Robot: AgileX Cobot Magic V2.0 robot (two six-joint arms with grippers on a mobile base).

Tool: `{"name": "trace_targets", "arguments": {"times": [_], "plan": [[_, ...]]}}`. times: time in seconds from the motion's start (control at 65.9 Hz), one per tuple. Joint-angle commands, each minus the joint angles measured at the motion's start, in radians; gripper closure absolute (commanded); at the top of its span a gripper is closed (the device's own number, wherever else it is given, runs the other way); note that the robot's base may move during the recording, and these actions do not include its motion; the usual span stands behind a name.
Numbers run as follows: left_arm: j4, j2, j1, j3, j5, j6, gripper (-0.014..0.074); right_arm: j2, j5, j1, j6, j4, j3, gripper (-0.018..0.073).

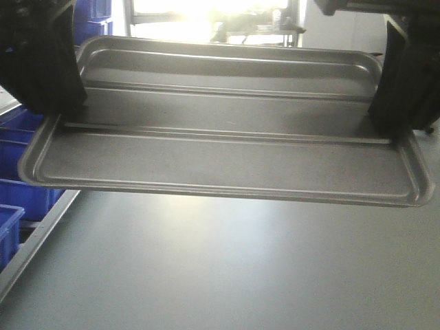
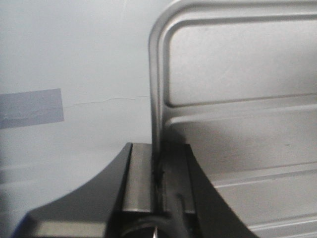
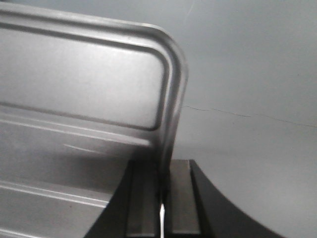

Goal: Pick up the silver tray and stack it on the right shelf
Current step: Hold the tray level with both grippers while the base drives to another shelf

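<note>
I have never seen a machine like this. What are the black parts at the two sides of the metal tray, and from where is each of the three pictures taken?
This is a robot with two arms. The black parts are its two grasping pieces, one on each arm.

The wide picture looks forward from the robot's body. There the left end effector and the right end effector each pinch one short edge of the silver tray, which hangs in the air above a plain grey floor. Blue bins stand at the left.

The other two pictures come from small cameras on the wrists. Each looks along its own end effector, left and right, and shows the tray's rim clamped between two dark fingers. Nothing lies on the visible floor below.
</note>
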Motion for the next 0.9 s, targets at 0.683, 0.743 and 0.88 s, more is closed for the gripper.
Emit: {"name": "trace_targets", "arguments": {"times": [0.683, 0.743, 0.88], "plan": [[0.022, -0.031, -0.012, -0.034, -0.029, 0.015, 0.0691, -0.027, -0.051, 0.004, -0.026, -0.026, -0.025, 0.0503], [0.022, -0.031, -0.012, -0.034, -0.029, 0.015, 0.0691, -0.027, -0.051, 0.004, -0.026, -0.026, -0.025, 0.0503], [0.022, -0.031, -0.012, -0.034, -0.029, 0.015, 0.0691, -0.027, -0.051, 0.004, -0.026, -0.026, -0.025, 0.0503]]}}
